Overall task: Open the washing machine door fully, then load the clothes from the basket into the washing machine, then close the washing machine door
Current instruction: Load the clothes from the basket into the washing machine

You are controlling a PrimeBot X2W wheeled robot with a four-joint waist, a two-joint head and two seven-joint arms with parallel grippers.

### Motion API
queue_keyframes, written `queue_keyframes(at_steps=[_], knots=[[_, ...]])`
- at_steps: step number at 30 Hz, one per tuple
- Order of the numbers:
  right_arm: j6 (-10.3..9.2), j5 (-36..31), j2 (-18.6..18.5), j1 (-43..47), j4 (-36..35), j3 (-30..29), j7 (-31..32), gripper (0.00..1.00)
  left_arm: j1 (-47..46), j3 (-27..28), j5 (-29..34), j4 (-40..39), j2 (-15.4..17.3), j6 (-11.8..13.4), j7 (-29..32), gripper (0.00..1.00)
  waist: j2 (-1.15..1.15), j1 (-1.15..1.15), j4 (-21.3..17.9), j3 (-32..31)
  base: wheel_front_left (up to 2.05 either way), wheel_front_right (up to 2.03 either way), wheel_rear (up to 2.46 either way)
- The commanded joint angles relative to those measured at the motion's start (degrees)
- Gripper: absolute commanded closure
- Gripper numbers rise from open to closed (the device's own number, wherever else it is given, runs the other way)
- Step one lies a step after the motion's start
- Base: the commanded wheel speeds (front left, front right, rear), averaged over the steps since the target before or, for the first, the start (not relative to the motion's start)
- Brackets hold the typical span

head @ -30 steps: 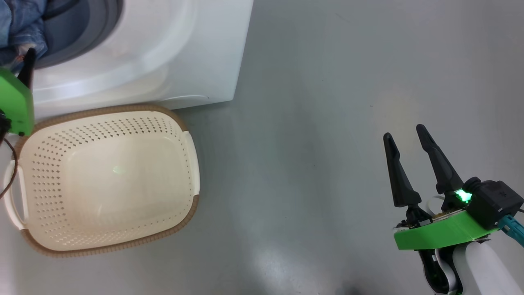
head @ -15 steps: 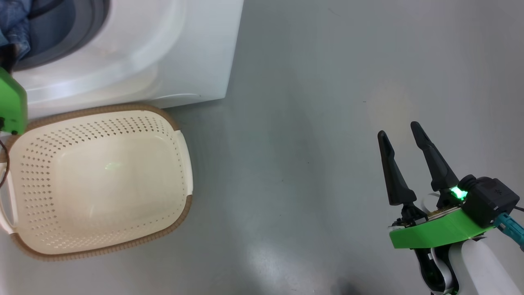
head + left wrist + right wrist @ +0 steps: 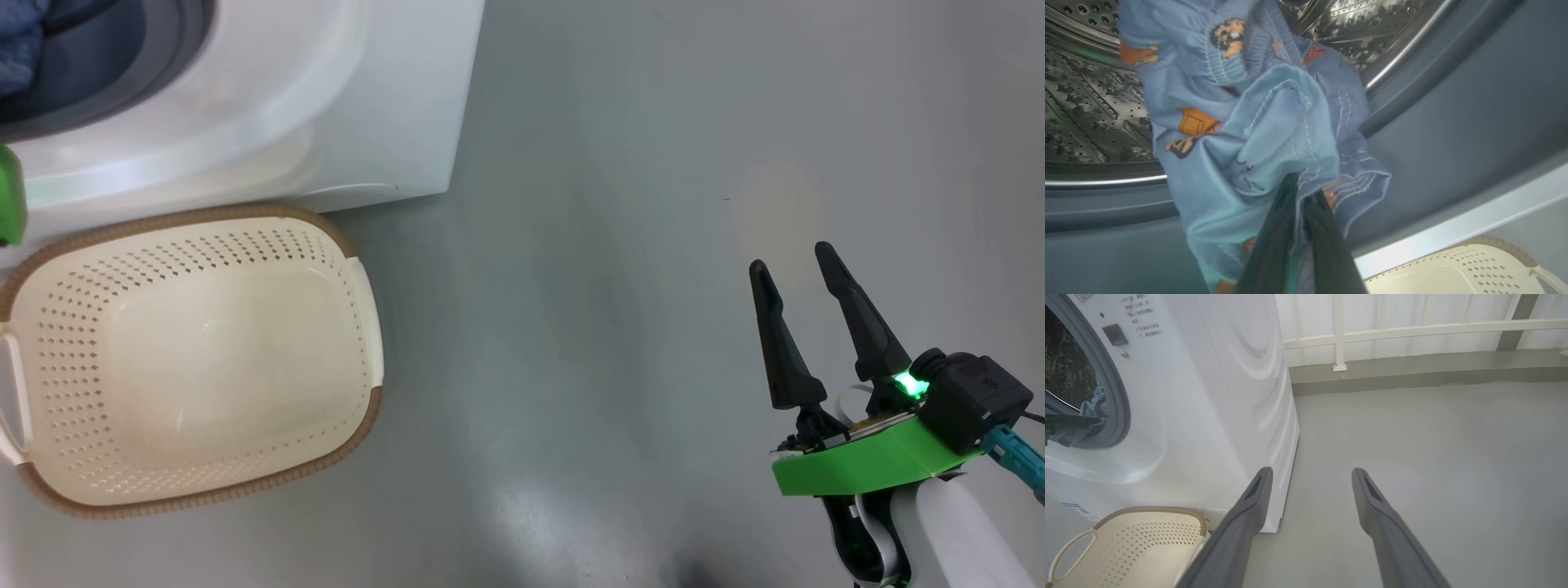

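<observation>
Light blue clothes [image 3: 1257, 122] with orange prints hang over the grey seal at the steel drum's mouth in the washing machine [image 3: 326, 98]. My left gripper [image 3: 1300, 185] is shut, its dark fingers pinching that fabric at the tips. A green wrist part [image 3: 8, 192] of that arm shows at the head view's left edge. The clothes [image 3: 16, 49] also show in the drum opening. The cream basket [image 3: 363, 269] stands in front of the machine with nothing in it. My right gripper [image 3: 790, 256] hovers open over the floor, far right. The washing machine door is out of view.
Grey floor [image 3: 612, 245] spreads to the right of the machine. A white railing and low kerb [image 3: 1412, 371] run along the back. The basket [image 3: 1151, 509] sits tight against the machine's front [image 3: 1208, 396], near its blue label [image 3: 1077, 510].
My left gripper has shut on the clothes at the drum mouth, and its green wrist part has slid further off the left edge. The head camera shifted slightly. The right arm is still.
</observation>
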Motion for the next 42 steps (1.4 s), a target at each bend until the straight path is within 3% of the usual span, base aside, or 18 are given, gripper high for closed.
queue_keyframes(at_steps=[1, 16, 26, 34, 42], knots=[[0.25, 0.01, -0.13, -0.43, -1.48, 1.0, -0.46, 0.0, -2.1, 1.78, -1.27, -0.57, 2.9, 0.75, -0.96, 1.0, 0.0, 0.0, 0.0, 0.16, 0.0, 0.0, 0.0], [0.25, 0.25, 0.68, -1.08, -1.74, 2.15, -0.46, 0.0, -4.35, 8.18, -9.5, -0.53, 1.65, 0.53, -3.38, 1.0, 0.0, 0.0, -1.91, 1.25, 0.0, 0.0, 0.0], [0.25, 0.67, 1.23, -1.17, -1.77, 3.43, -0.46, 0.0, -6.81, 12.81, -14.45, -0.52, 2.93, 0.88, -6.4, 1.0, 0.0, 0.0, -4.51, 2.25, 0.0, 0.0, 0.0], [0.25, 0.87, 1.66, -1.35, -1.65, 4.49, -0.46, 0.0, -7.73, 14.23, -14.62, -3.04, 4.89, 1.89, -8.22, 1.0, 0.0, 0.0, -5.98, 2.73, 0.0, 0.0, 0.0], [0.25, 1.02, 1.95, -1.77, -1.72, 5.34, -0.46, 0.0, -5.28, 17.18, -11.02, -13.6, 7.61, 5.08, -8.29, 1.0, 0.0, 0.0, -7.21, 3.33, 0.0, 0.0, 0.0]])
